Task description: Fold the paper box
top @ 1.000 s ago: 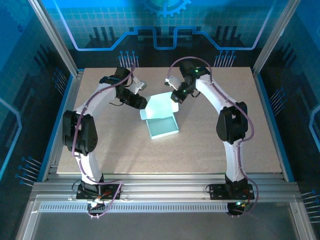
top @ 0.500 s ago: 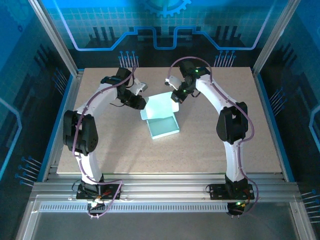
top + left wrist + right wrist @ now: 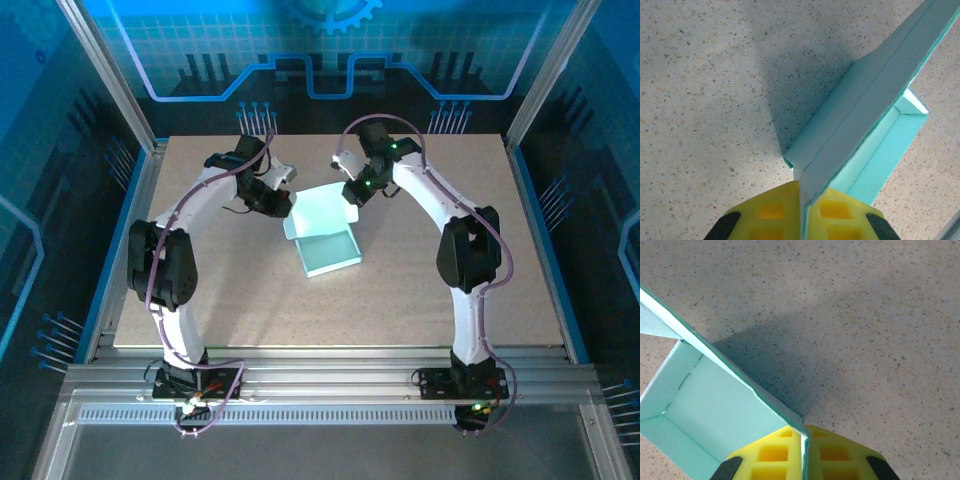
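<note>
The left jaws are closed on the paper box, pinching the 9 o'clock edge of its raised flap, and the right jaws are clamped on the same flap at its 3 o'clock edge. From where I stand, the pale mint box sits near the middle of the table, a little toward 12 o'clock. Its shallow open tray lies flat at the 6 o'clock end, and the flap is lifted off the table at the 12 o'clock end, between the two arms. In the left wrist view the thin card of the flap runs out from between the yellow pads toward 1 o'clock. The tray's inner wall shows just to the 3 o'clock side of it, and the flap throws a shadow on the speckled table. In the right wrist view the flap's edge is nipped between the yellow pads at 6 o'clock and slants away toward 10 o'clock. The tray's pale inside opens on its 9 o'clock side, with bare table on the other.
</note>
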You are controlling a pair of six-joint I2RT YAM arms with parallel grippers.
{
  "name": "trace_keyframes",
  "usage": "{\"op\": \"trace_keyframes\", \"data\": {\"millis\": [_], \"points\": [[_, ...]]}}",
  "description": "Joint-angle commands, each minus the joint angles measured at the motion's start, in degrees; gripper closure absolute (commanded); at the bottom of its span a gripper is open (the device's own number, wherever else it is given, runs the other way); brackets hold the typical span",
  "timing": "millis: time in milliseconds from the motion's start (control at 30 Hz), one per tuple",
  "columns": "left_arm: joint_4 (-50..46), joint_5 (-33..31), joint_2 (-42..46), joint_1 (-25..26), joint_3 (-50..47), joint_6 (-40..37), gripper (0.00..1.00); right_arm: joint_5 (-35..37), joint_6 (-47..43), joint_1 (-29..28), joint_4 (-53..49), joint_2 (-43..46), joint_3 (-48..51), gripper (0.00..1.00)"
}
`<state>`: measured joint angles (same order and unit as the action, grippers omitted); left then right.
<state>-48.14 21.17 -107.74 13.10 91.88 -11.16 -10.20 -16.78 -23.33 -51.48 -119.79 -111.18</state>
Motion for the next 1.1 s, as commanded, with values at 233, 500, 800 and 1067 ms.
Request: {"op": "trace_keyframes", "data": {"millis": [233,500,800,1067], "points": [[5.8,-4.8,1.1,1.8,2.0,10.2,1.0,14.7,18.9,-3.5,10.0,10.3,12.7,1.0],[8.0,-8.3,-0.2,3.4,5.1,13.9,1.0,25.8,30.9,-7.9,18.4,16.2,22.3,1.0],[15.3,-10.7,2.4,5.3,0.8,18.1,1.0,33.3,38.9,-9.8,24.1,19.8,27.6,1.0],[21.5,-13.5,4.4,7.8,-2.8,21.0,1.0,39.5,48.1,-11.6,29.4,22.3,32.6,1.0]]}}
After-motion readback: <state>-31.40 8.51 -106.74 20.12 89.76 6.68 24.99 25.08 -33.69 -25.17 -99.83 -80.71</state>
